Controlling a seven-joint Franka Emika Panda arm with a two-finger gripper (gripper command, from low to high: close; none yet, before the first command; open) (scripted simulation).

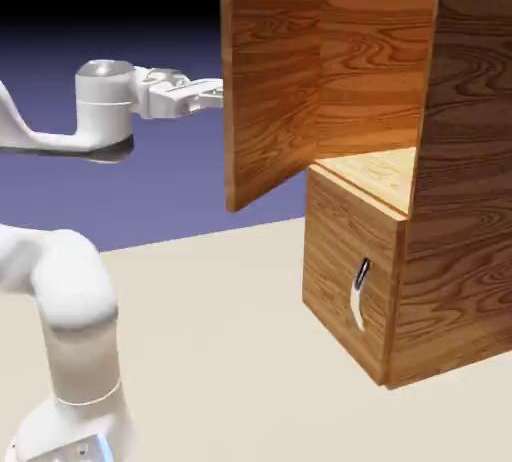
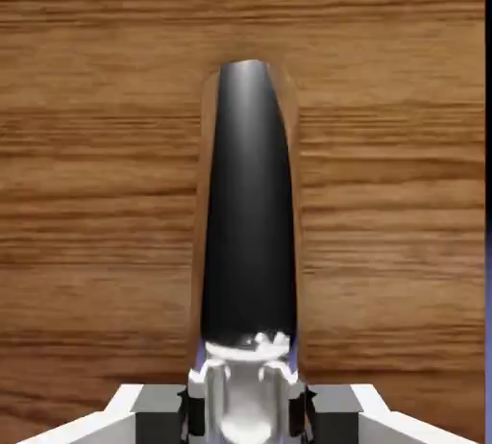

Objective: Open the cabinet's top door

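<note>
The cabinet (image 1: 460,150) of orange-brown grained wood stands at the right of the exterior view. Its top door (image 1: 270,90) is swung wide open, with its inner face showing and the upper compartment exposed. My gripper (image 1: 215,93) reaches level from the left and meets the door's outer side near its free edge. The handle is hidden there. In the hand view the long dark handle (image 2: 246,202) runs up from between my fingertips against the door's wood (image 2: 106,192). The gripper (image 2: 246,404) is shut on the handle's silver lower end.
Below the open compartment's shelf (image 1: 380,165) the shorter lower door (image 1: 340,250) is closed, with its small curved handle (image 1: 360,292) facing out. The arm's white base (image 1: 70,350) rises at the lower left. Pale table surface (image 1: 220,330) lies between the base and the cabinet.
</note>
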